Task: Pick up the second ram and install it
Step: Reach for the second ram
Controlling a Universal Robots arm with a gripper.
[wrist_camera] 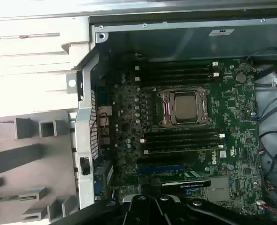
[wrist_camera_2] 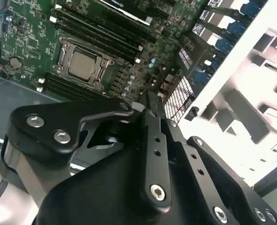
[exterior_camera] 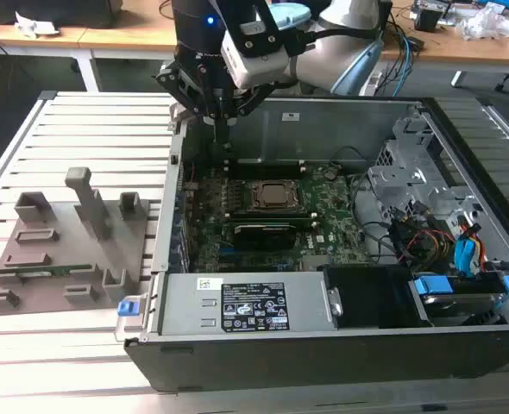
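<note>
0 steps look done to me: the second ram [exterior_camera: 43,272] lies on the grey fixture plate [exterior_camera: 73,250], left of the case. My claw [exterior_camera: 224,131], clenched on nothing, hangs over the motherboard's [exterior_camera: 328,216] far-left corner, well apart from it. Pickup and install both remain.

A: Tally, working out from the gripper [exterior_camera: 224,129]: one arm [exterior_camera: 349,43], one gripper.
B: Beneath it?
A: One computer case [exterior_camera: 323,121]. Inside: one motherboard [wrist_camera: 232,108], one CPU socket [wrist_camera: 183,108], two memory slot banks [wrist_camera: 176,72], slots per bank uncertain. One graphics card [wrist_camera: 185,180], one power supply [exterior_camera: 246,306].
B: Off to the gripper's side, outside the case?
A: One fixture plate [exterior_camera: 47,250]. One green stick on it, the second ram [exterior_camera: 39,273].
</note>
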